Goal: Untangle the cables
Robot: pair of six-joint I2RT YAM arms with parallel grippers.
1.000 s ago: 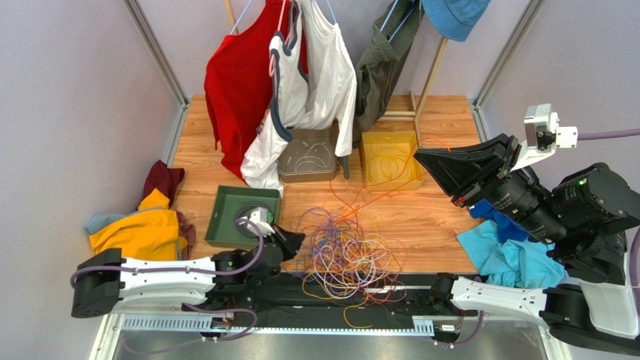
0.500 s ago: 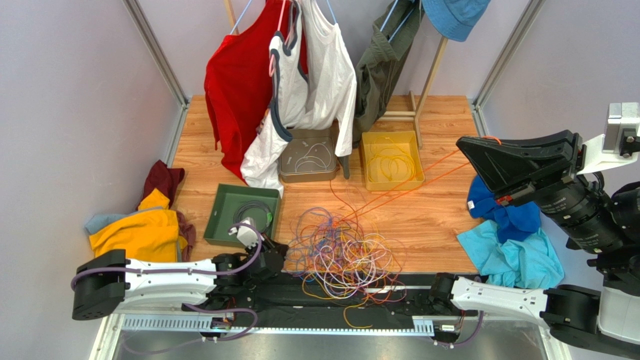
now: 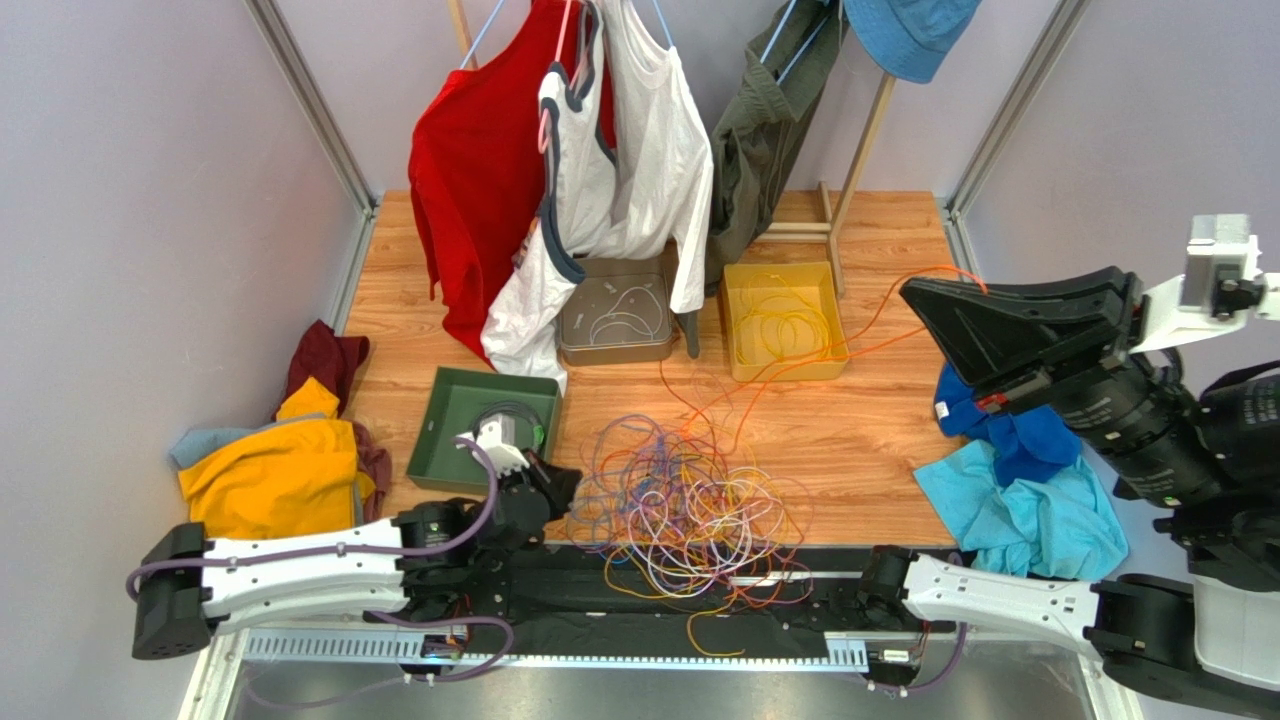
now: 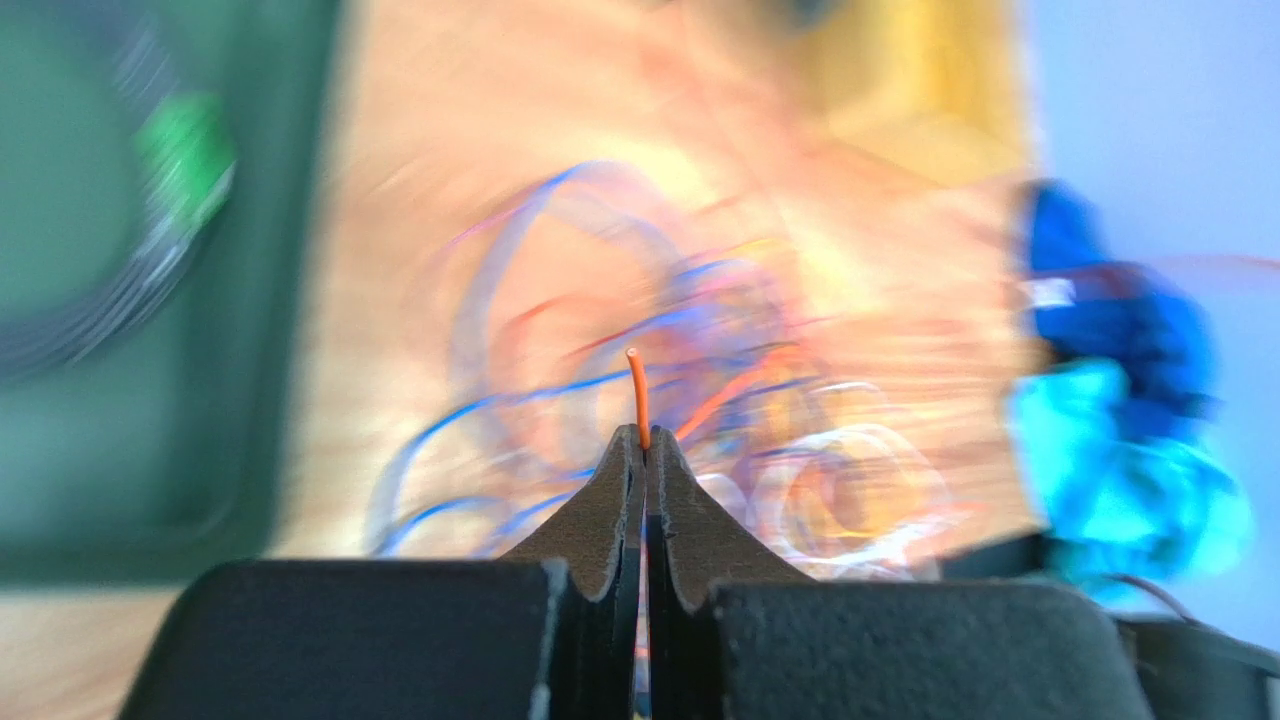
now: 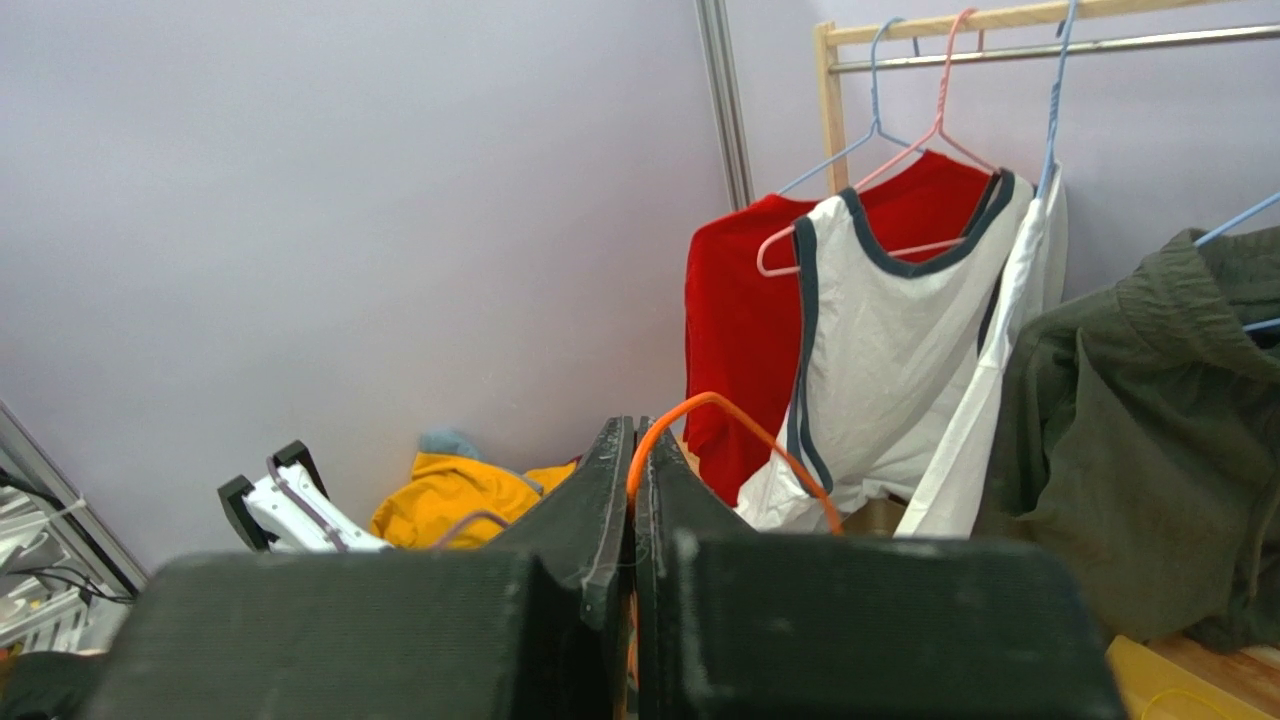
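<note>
Seen from above, the cables [image 3: 684, 510] lie snarled on the tabletop [image 3: 872, 435] just ahead of the left fingers [image 3: 568, 483], and an orange cable [image 3: 944, 272] arcs over the raised right fingers [image 3: 911, 297]. In the left wrist view, the left fingers [image 4: 645, 447] are clenched on an orange wire end [image 4: 637, 393], with the blurred snarl beyond their tips. In the right wrist view, the right fingers [image 5: 631, 438] are clenched on the orange cable [image 5: 721, 410], which loops out from their tips.

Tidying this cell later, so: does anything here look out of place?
Loose clothes: a yellow garment heaped by the table's left edge, blue cloths crumpled at its right. One orange cable stretches from the tangle up to the right gripper.
</note>
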